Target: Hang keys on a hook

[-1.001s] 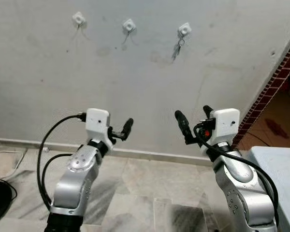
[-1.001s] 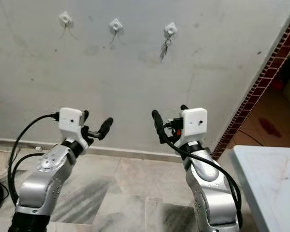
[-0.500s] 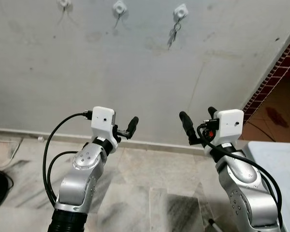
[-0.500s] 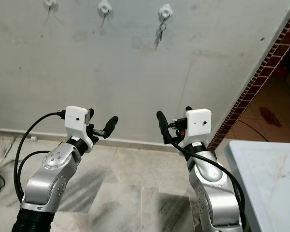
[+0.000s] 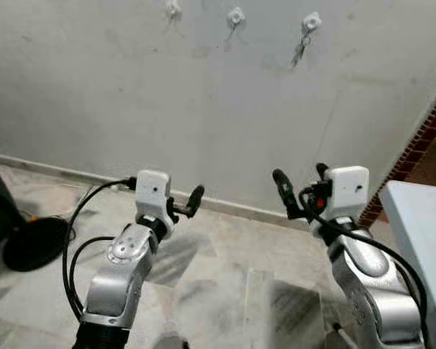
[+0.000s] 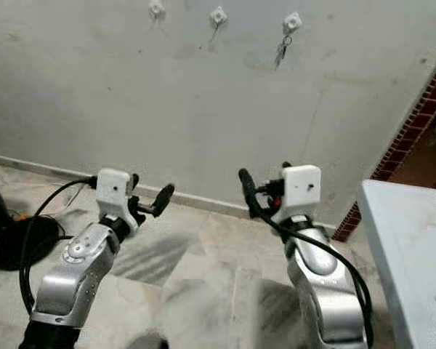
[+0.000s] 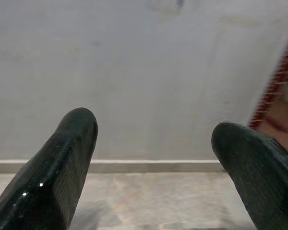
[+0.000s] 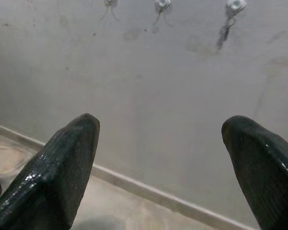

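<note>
Three white hooks sit high on the grey wall; the right hook (image 5: 312, 20) carries a small bunch of keys (image 5: 300, 51), which hang against the wall. The middle hook (image 5: 236, 14) and left hook (image 5: 174, 9) hold only thin loops. In the right wrist view the keys (image 8: 224, 33) appear far ahead, above the fingers. My left gripper (image 6: 149, 190) and right gripper (image 5: 300, 178) are raised at chest height, well below the hooks. Both are open, with nothing between their fingers.
A white tabletop (image 5: 421, 218) juts in at the right edge, beside a strip of red-brown tiles (image 5: 421, 138). A black round object (image 5: 36, 243) with cables lies on the marble floor at the left. A pale baseboard (image 5: 232, 207) runs along the wall's foot.
The whole view has swung, so the hooks now sit further right and higher in the picture, and the black object on the floor shows more. Both grippers stay raised and open.
</note>
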### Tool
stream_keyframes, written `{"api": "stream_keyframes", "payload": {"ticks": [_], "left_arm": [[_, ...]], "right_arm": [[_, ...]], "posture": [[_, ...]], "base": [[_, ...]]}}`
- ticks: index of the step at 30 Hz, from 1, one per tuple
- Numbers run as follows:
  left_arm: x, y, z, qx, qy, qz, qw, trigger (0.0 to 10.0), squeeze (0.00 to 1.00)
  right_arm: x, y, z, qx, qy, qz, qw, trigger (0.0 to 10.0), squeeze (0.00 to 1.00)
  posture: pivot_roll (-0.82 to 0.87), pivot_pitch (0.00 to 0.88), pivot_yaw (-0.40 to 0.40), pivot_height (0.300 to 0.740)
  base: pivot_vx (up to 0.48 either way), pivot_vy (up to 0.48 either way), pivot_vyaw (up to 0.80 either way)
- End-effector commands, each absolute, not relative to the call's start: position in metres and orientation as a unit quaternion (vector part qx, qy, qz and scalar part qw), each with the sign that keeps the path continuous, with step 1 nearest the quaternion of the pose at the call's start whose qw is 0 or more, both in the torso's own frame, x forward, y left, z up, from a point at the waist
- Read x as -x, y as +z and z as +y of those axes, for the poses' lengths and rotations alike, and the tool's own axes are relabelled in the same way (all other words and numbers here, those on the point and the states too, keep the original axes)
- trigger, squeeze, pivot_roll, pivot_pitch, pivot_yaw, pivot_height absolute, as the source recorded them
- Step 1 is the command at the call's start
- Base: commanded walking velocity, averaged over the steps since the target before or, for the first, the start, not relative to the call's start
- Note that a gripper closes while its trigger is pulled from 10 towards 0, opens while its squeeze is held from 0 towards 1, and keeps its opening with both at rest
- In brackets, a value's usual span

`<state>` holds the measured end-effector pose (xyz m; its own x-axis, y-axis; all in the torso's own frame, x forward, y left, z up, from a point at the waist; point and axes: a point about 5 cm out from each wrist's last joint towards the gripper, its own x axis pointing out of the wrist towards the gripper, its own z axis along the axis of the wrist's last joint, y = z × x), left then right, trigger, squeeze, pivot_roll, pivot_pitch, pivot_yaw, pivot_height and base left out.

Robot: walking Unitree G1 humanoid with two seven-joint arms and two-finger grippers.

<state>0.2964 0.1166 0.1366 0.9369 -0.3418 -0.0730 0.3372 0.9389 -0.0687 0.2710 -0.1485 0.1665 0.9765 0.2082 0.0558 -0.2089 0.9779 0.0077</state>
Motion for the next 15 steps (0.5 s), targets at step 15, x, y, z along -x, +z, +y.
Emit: {"api": "stream_keyframes", "payload": {"ticks": [15], "left_arm": [[-0.3016, 0.1497, 0.1167, 0.043, -0.198, 0.011, 0.979, 10.0, 0.0]], "right_arm": [[-0.2733, 0.1779, -0.155, -0.013, 0.084, -0.057, 0.995, 10.0, 0.0]], "posture": [[0.06, 0.0, -0.043, 0.74]], "base": [[0.0, 0.0, 0.0]]}}
